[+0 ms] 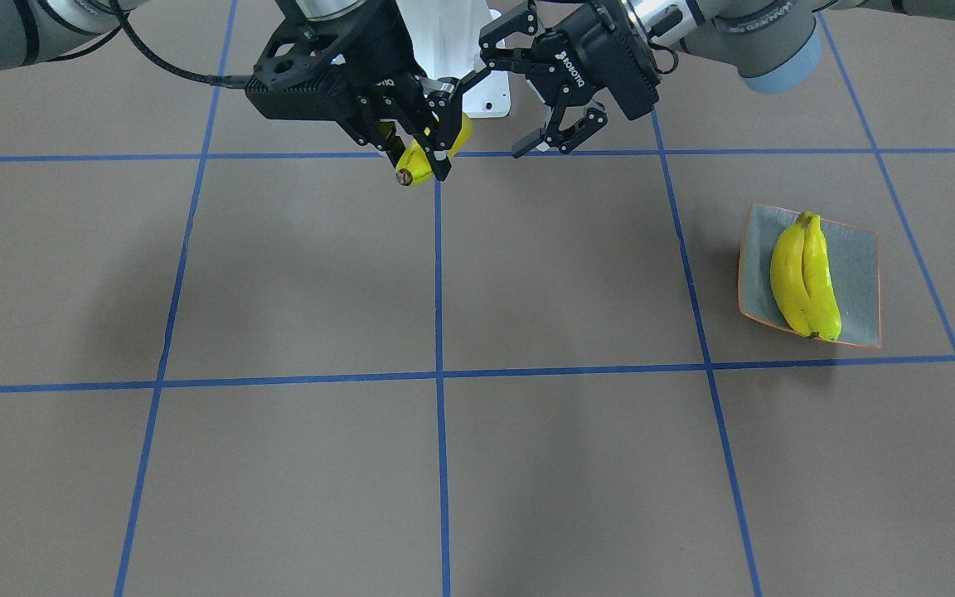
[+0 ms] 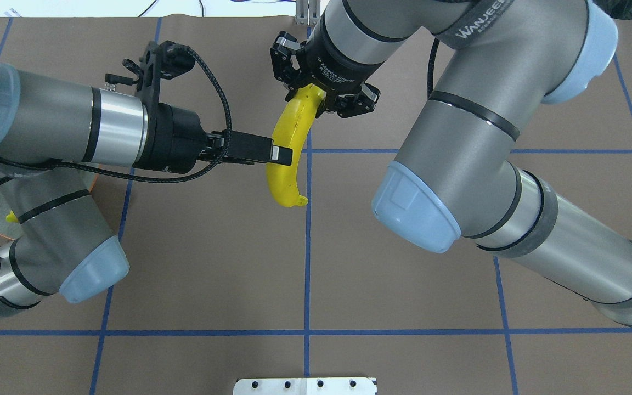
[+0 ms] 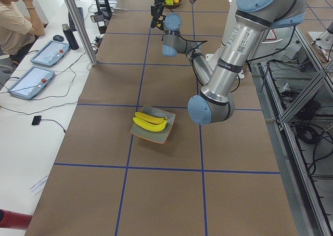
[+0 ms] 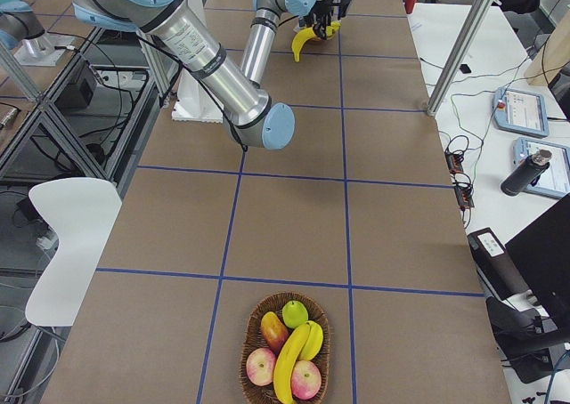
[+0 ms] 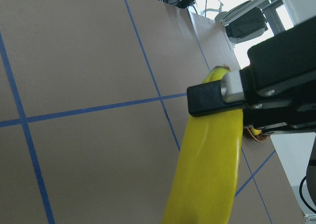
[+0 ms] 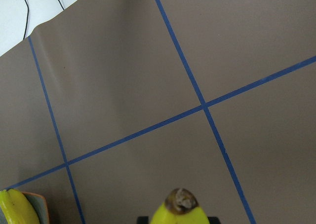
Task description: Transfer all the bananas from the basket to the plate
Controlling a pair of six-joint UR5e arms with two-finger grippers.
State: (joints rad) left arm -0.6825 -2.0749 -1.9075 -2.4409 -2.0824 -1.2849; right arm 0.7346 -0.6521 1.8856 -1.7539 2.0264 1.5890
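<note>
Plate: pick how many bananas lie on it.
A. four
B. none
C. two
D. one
C: the front-facing view shows two bananas lying side by side, touching each other, on the plate.

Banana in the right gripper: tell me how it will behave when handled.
The banana is probably stiff: gripped at one end by the right gripper, it juts out unsagging. Its glossy skin may slip. Curved, it would likely rock rather than roll when laid down.
</note>
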